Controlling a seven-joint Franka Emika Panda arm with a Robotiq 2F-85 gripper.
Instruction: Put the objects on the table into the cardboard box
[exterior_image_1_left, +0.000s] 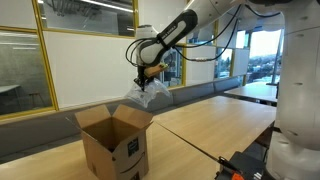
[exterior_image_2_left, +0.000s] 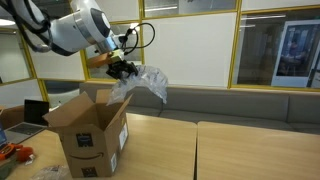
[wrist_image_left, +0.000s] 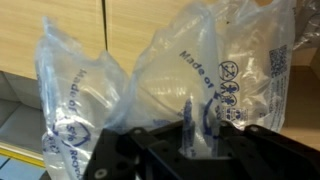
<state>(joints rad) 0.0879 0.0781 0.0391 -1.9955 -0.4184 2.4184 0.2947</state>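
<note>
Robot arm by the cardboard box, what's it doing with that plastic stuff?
The robot's claw is shut on a strip of clear plastic air cushions, holding it in the air over the open cardboard box on the wooden table. The cushions hang near the box's opening, not yet inside.

I had the arm (exterior_image_1_left: 178, 32) stretched out high from its base (exterior_image_1_left: 296, 110), elbow raised and the forearm sloping down toward the cardboard box (exterior_image_1_left: 115, 140). Its last joints were bent so that the gripper (exterior_image_1_left: 146, 74) pointed down at a slant, hanging above the box's open top and a little off to one side of it. In the wrist view its fingers (wrist_image_left: 187, 120) were drawn close together, pinched on the air-pillow strip (wrist_image_left: 190, 70), which they held clear of the box.
</note>
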